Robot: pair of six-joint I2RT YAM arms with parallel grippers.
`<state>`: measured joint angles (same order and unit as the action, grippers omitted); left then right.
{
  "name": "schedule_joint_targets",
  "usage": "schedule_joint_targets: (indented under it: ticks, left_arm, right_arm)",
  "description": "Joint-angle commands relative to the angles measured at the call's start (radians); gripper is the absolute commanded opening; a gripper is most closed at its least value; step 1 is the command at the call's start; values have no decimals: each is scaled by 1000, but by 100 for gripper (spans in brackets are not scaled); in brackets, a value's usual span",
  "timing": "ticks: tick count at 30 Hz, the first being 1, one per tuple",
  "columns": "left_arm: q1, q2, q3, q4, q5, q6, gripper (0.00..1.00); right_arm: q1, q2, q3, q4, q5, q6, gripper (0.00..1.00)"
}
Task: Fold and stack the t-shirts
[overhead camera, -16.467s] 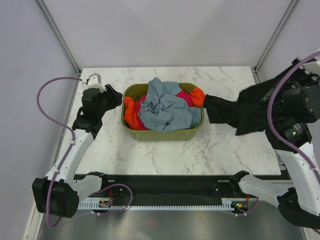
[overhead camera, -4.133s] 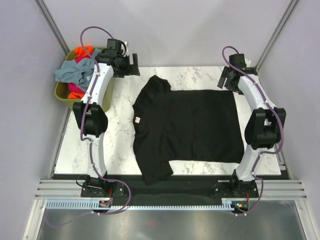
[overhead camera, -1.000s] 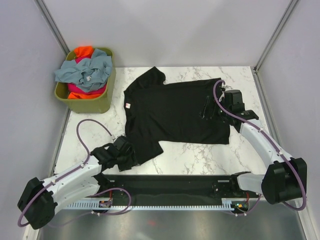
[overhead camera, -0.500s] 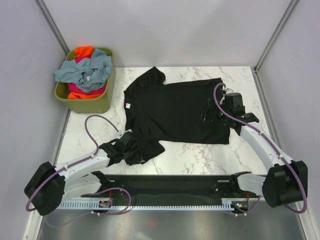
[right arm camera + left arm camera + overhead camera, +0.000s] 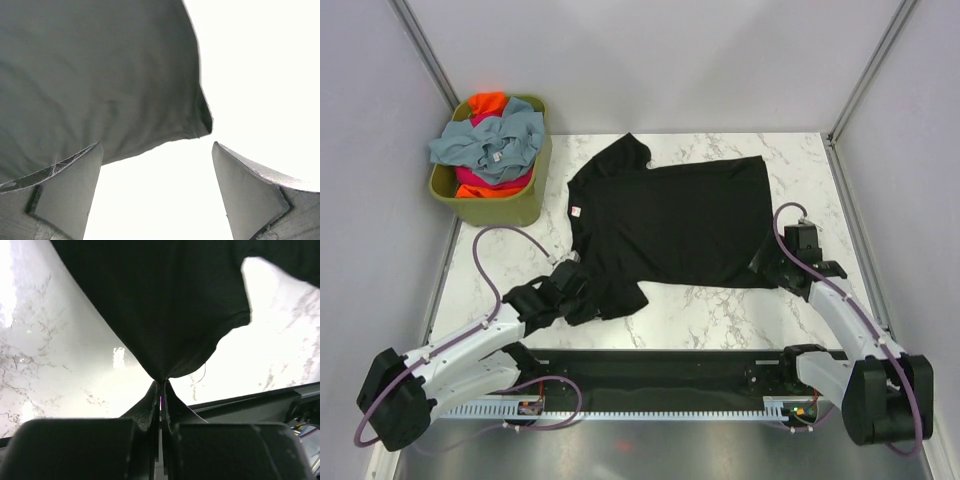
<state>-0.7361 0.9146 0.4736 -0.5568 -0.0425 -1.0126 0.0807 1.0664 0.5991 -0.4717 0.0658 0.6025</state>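
Black tee (image 5: 670, 220) flat on counter (image 5: 710, 305), spread for fold. L fingers (image 5: 150, 407) clamped on near sleeve edge, prob. to fold inward; R fingers (image 5: 62, 192) wide apart at hem corner, no grip yet.

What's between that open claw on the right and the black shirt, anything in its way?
Nothing visible. The right gripper stands open right at the near right corner of the black t-shirt, and only bare marble table shows between its fingers and the cloth's edge.
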Motion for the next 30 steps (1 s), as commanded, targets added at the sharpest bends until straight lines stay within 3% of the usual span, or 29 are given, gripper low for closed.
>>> schedule_joint_targets:
  ticks: [1,7,10,14,24,30]
  left_arm:
    - [6,-29,62,-57,-54,58,2]
    - [15,7,66,-31,-45,108,2]
    - [21,12,63,-14,-22,132,2]
    - [29,23,57,0,3,161,2]
    - [32,27,25,44,27,144,2]
    - [32,32,28,44,27,146,2]
  right_arm:
    - [-10,-83,-45,-4,63,109,98]
    - [-12,-69,-120,-36,146,197,97]
    - [-16,-80,-151,8,149,209,87]
    - [-15,-39,-127,31,161,203,61]
    - [-25,70,-74,82,209,168,57]
    - [-50,95,-79,102,183,151,34]
